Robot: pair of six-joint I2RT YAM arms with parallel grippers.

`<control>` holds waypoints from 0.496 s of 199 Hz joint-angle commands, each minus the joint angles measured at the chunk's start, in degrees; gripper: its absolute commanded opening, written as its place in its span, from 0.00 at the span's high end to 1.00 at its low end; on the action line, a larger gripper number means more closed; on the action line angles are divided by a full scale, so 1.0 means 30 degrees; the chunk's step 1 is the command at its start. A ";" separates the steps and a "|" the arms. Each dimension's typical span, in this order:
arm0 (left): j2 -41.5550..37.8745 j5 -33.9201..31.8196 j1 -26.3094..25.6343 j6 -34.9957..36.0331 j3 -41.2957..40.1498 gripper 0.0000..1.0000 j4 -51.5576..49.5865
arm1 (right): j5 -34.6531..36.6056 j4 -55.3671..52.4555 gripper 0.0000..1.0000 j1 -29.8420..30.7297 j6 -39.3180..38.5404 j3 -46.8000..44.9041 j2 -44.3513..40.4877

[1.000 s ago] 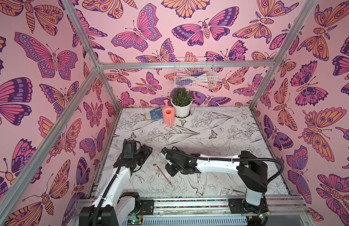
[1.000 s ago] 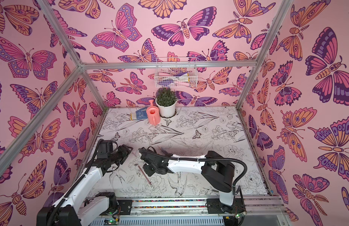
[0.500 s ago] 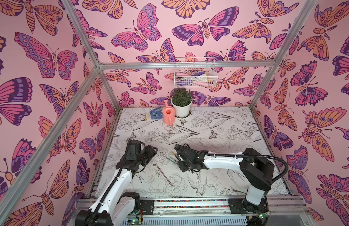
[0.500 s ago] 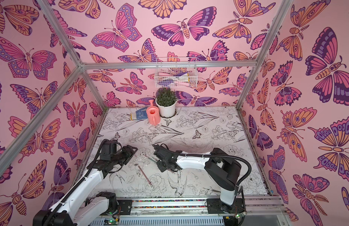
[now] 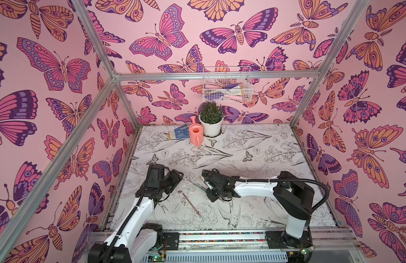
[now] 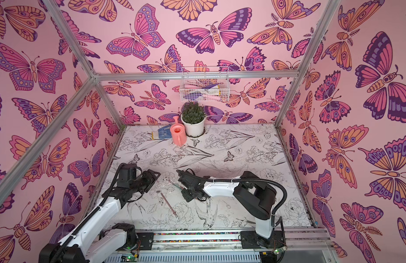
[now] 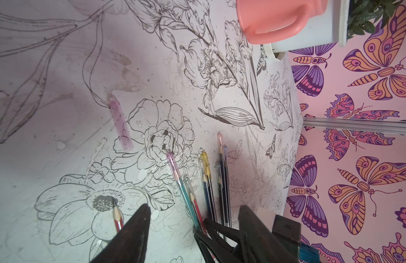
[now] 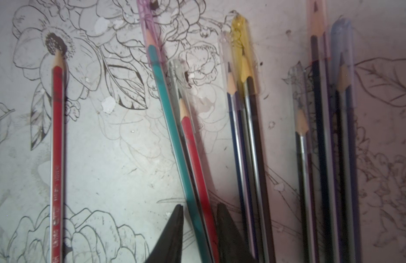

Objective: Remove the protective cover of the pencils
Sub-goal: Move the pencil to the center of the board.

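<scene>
Several pencils [image 8: 245, 136] lie side by side on the flower-print table, most with a clear or tinted protective cover [image 8: 239, 29] over the tip. My right gripper [image 8: 200, 205] is open, its narrow jaws straddling a teal pencil [image 8: 172, 127] and a red pencil [image 8: 192, 141], with a small gap showing beside the teal one. One bare red pencil [image 8: 57, 136] lies apart, also seen in both top views [image 5: 191, 203] [image 6: 169, 203]. A loose pink cover [image 7: 121, 124] rests on the table. My left gripper [image 7: 195, 218] is open and holds nothing, facing the bunch [image 5: 196, 185] from the left.
At the back of the table stand a pink watering can [image 5: 195, 134], a white plant pot [image 5: 211, 129] and a blue glove [image 5: 180, 134]. A wire basket [image 5: 226, 87] hangs on the back wall. Metal frame posts line the sides.
My right gripper has moved right, from above the lone pencil to the bunch, and its jaws have narrowed slightly. The left gripper has shifted a little forward and right.
</scene>
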 commanded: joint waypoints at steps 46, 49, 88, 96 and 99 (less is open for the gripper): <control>0.0489 0.0246 -0.0052 -0.0635 -0.0393 0.36 0.0389 | 0.0630 -0.0943 0.71 0.0528 -0.0001 0.0829 -0.0456; 0.0514 0.0287 -0.0052 -0.0645 -0.0393 0.37 0.0430 | 0.0635 -0.0945 0.71 0.0561 0.0010 0.0829 -0.0484; 0.0628 0.0382 -0.0058 -0.0716 -0.0451 0.36 0.0665 | 0.0735 -0.0937 0.71 0.0759 0.0069 0.0771 -0.0668; 0.0614 0.0366 -0.0080 -0.0758 -0.0481 0.36 0.0654 | 0.0725 -0.0917 0.71 0.0773 0.0096 0.0754 -0.0608; 0.0614 0.0364 -0.0081 -0.0744 -0.0506 0.36 0.0676 | 0.0724 -0.0916 0.71 0.0800 0.0092 0.0736 -0.0594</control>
